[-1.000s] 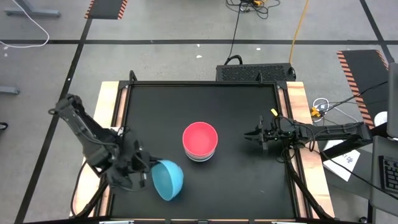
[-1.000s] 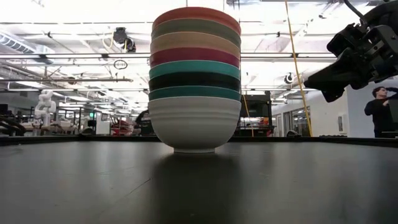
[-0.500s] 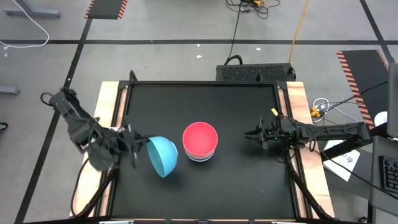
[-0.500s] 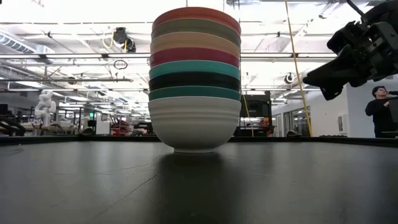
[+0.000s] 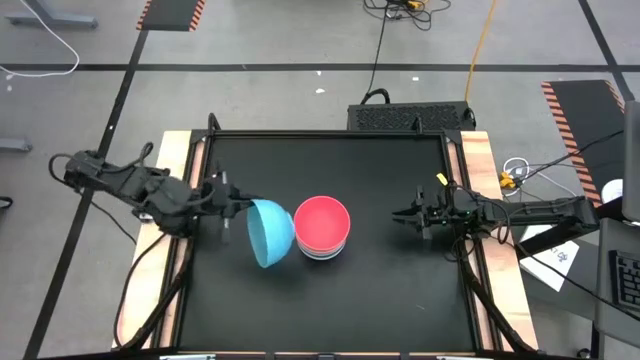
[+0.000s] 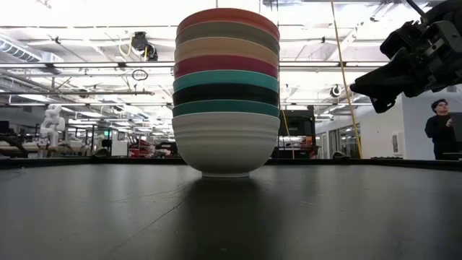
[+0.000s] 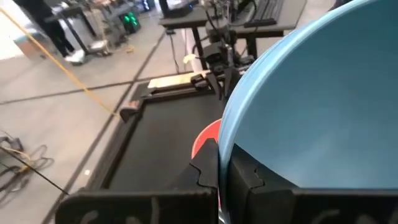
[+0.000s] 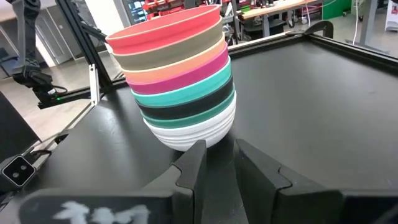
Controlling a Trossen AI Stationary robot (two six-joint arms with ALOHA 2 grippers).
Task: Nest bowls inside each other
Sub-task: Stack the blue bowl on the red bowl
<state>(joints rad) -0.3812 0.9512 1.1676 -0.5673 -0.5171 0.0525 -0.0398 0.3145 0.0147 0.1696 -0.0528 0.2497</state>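
A stack of several nested bowls stands at the table's middle, red on top and white at the bottom; it also shows in the right wrist view. A light blue bowl hangs tipped on its side just left of the stack, with my left gripper shut on it. It is out of the low view. My right gripper hovers right of the stack, pointing at it, its fingers a narrow gap apart with nothing between them. My left gripper pinches the light blue bowl's rim, one finger inside the bowl and the other outside. The fingers come about level from the table's left side. The bowl is off the table, tipped on edge, its hollow facing the left arm.
The black table top has wooden strips along its left and right sides. A black box lies beyond the far edge. A person stands far off in the room. Bare table lies near and far of the stack.
My left gripper has swung from the near left corner toward the far edge and the stack, rising and rolling at the wrist. The blue bowl went with it, still gripped, and now hangs beside the stack's left side. The right arm kept still.
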